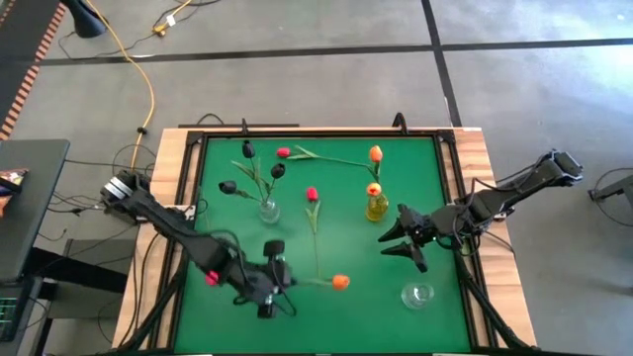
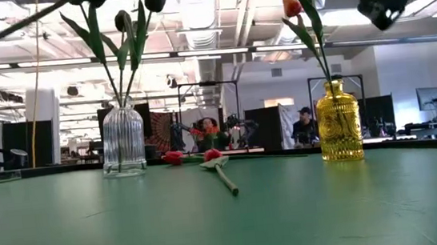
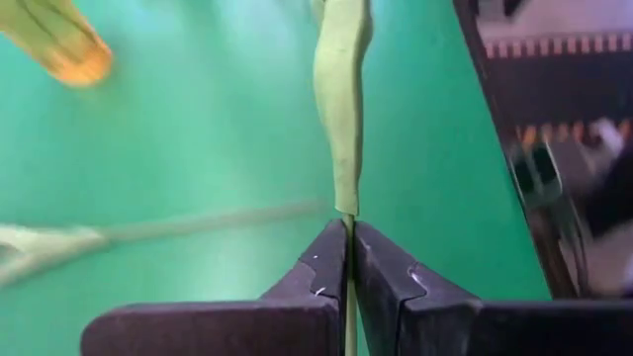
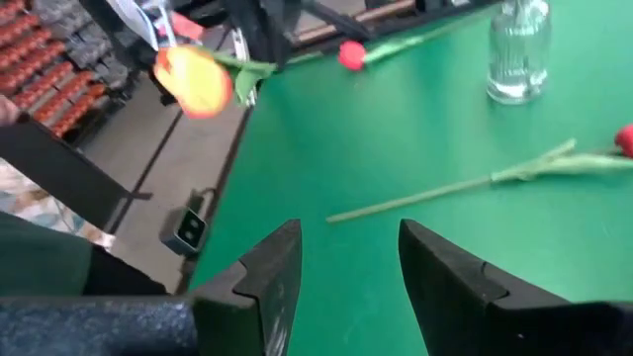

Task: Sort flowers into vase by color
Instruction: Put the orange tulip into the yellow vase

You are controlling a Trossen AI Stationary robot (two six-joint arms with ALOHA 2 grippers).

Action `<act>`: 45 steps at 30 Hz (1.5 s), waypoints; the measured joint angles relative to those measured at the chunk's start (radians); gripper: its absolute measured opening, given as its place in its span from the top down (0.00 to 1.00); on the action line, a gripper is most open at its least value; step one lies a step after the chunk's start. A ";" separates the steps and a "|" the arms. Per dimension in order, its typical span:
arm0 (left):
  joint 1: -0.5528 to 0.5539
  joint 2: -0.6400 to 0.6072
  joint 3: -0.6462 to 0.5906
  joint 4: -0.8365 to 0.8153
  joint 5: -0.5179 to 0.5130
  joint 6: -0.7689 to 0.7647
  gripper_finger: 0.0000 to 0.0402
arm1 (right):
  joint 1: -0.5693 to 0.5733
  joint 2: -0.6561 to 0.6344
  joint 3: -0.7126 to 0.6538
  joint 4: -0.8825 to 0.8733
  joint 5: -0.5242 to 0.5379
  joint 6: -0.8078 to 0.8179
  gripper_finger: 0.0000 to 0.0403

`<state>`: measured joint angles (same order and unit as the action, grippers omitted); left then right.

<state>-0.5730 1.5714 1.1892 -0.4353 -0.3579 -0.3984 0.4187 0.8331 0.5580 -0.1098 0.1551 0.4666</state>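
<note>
My left gripper (image 1: 280,283) is near the table's near edge, shut on an orange tulip whose head (image 1: 340,282) points toward the right. My right gripper (image 1: 388,237) hovers open beside the yellow vase (image 1: 376,207), which holds two orange tulips (image 1: 375,154). The ribbed clear vase (image 1: 268,209) holds three black tulips (image 1: 248,149). One red tulip (image 1: 312,194) lies flat mid-table. Another red tulip (image 1: 283,152) lies near the far edge. A third red head (image 4: 348,54) lies by the left arm. My left gripper (image 3: 348,247) pinches the orange tulip's thin stem (image 3: 348,213) between its two shut fingers, just below a long green leaf (image 3: 341,99). The tulip is lifted clear of the table, and its head (image 4: 193,79) hangs out in the air roughly level with the gripper.
An empty small clear vase (image 1: 417,294) stands near the near right corner. The table's raised dark frame (image 1: 297,133) runs round the green mat. The mid-table red tulip's stem (image 1: 317,247) stretches toward the near edge between the two grippers. People and equipment show in the room beyond.
</note>
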 joint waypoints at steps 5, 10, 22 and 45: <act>0.094 -0.084 0.000 0.178 0.009 0.136 1.00 | 0.006 0.033 0.035 0.031 0.013 -0.033 0.51; 0.175 -0.101 0.000 0.355 0.120 0.313 1.00 | 0.006 0.098 0.038 0.216 0.039 -0.096 0.51; 0.371 -0.101 0.000 0.710 0.412 0.497 1.00 | 0.006 0.286 0.069 0.586 0.134 -0.304 0.51; 0.423 -0.097 0.001 0.740 0.475 0.481 1.00 | -0.082 0.495 0.333 0.599 0.184 -0.449 0.51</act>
<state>-0.1505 1.4746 1.1904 0.3052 0.1176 0.0827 0.3367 1.3281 0.8905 0.4894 0.3389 0.0177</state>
